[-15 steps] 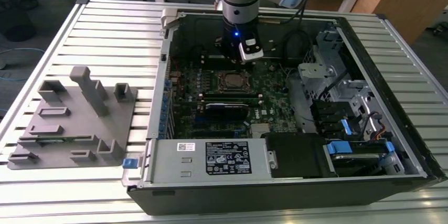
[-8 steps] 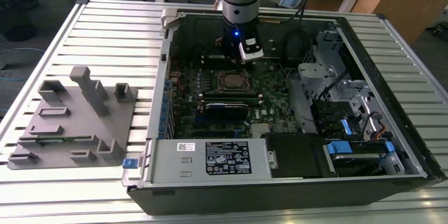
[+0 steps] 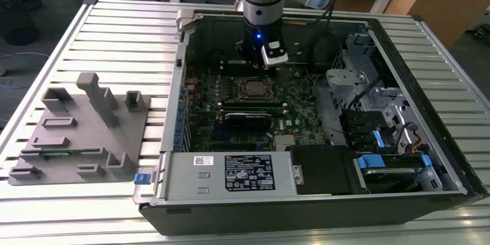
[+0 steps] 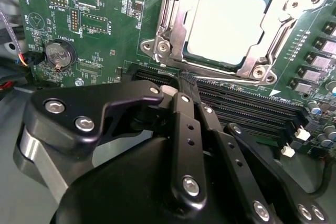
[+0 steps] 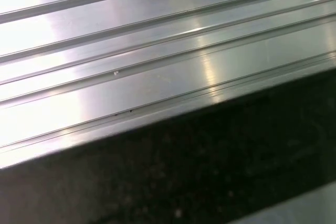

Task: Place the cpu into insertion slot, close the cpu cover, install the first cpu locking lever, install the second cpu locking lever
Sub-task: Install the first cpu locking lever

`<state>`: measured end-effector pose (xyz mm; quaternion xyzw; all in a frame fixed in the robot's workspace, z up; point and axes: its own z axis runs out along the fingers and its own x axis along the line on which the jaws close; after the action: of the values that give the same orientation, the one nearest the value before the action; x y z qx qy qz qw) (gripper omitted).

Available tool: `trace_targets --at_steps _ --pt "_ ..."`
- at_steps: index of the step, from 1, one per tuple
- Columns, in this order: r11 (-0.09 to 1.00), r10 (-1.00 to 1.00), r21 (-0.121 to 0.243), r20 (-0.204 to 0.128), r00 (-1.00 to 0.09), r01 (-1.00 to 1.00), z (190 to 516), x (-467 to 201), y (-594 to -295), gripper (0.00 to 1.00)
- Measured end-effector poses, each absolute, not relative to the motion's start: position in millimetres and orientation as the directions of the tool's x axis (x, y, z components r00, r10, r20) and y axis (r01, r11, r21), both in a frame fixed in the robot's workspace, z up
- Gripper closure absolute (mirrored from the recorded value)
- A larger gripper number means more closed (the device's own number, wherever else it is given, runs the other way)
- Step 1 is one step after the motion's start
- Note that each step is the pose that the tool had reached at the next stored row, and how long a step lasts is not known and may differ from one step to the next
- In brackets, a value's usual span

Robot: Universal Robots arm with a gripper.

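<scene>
We are seeing the gripper [image 4: 185, 83] with its black fingers [image 4: 187, 129] drawn together, no gap showing at the tips and nothing pinched between them. It is hanging over the long black memory slots [image 4: 252, 109], just beside the near edge of the insertion slot [image 4: 160, 46]; whether the tips are touching anything we cannot tell. Moving outward, the cpu [image 4: 231, 22] is already lying flat in that slot, its pale metal top showing through the square cut-out of the cpu cover [image 4: 177, 22], which is lying down around it. We are judging the cpu to be light and stiff, with a smooth top that is offering little grip and an underside too delicate to drag or tilt, so any hold belongs on two opposite edges, never across the face. The cover is looking like thin, rigid sheet metal, best pressed on its frame and not on the chip. Round the socket the green board [image 4: 105, 24] is carrying a coin cell [image 4: 56, 55] and small parts that a stray finger could knock. In the exterior view the arm is reaching down into the open computer case [image 3: 306, 216], which is resting on a ribbed metal table [image 3: 115, 38] with a grey fixture [image 3: 77, 130] well apart toward the exterior view's left.
</scene>
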<state>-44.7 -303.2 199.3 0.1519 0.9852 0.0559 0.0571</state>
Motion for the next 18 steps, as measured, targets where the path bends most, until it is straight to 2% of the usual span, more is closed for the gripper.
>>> trace_targets --at_steps 18 --pt "0.948 0.305 0.127 -0.107 -0.946 0.291 198.4 -48.5 -302.8 0.89"
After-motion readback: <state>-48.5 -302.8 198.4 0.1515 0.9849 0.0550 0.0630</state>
